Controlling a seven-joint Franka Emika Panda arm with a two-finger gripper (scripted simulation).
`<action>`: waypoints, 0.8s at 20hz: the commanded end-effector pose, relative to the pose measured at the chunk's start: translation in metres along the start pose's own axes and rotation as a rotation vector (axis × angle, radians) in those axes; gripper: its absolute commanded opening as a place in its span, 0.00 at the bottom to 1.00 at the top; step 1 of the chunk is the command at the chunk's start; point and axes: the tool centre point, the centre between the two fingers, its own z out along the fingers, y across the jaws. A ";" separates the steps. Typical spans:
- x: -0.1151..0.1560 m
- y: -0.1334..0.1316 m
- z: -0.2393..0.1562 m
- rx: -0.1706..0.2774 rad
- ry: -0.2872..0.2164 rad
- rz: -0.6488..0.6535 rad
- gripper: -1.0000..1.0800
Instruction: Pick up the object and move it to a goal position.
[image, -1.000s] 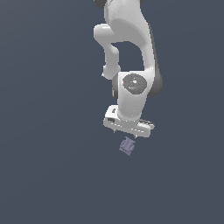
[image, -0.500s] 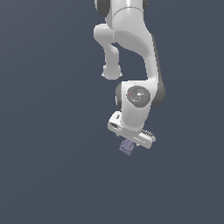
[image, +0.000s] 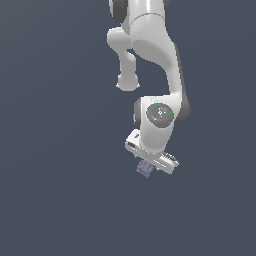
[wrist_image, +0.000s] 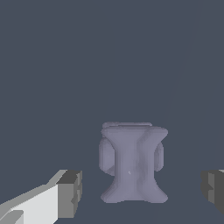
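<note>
The white arm (image: 150, 60) reaches down from the top of the exterior view, bends at a round joint, and ends in the jaws (image: 148, 167) pointing down at the flat dark grey-blue bench (image: 55, 150). No edge or corner of the bench shows in either view, so nothing can be placed against them; the arm and its load sit a little to the exterior view's right of the middle of the picture.

The object (image: 144, 169), a small pale purple-grey blocky piece, lies directly under the white jaw housing, partly covered by it in the exterior view. It is much narrower than the housing above it.

In the wrist view the object (wrist_image: 131, 164) shows as a lumpy block with a pinched waist, flared at both ends, with rounded bulges on either side. It sits between the two fingertips (wrist_image: 70, 192), whose dark grey pads stand well apart on either side of it. A clear strip of bench shows between each pad and the object, so the jaws are wide and touch nothing. The object is roughly centred in the gap. Whether the fingertips have reached the object's level cannot be told from these pictures.
</note>
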 end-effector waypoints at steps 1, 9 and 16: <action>0.000 0.000 0.000 0.000 0.000 0.000 0.96; 0.000 0.001 0.032 0.000 0.000 0.003 0.96; 0.000 0.000 0.051 0.000 0.000 0.005 0.96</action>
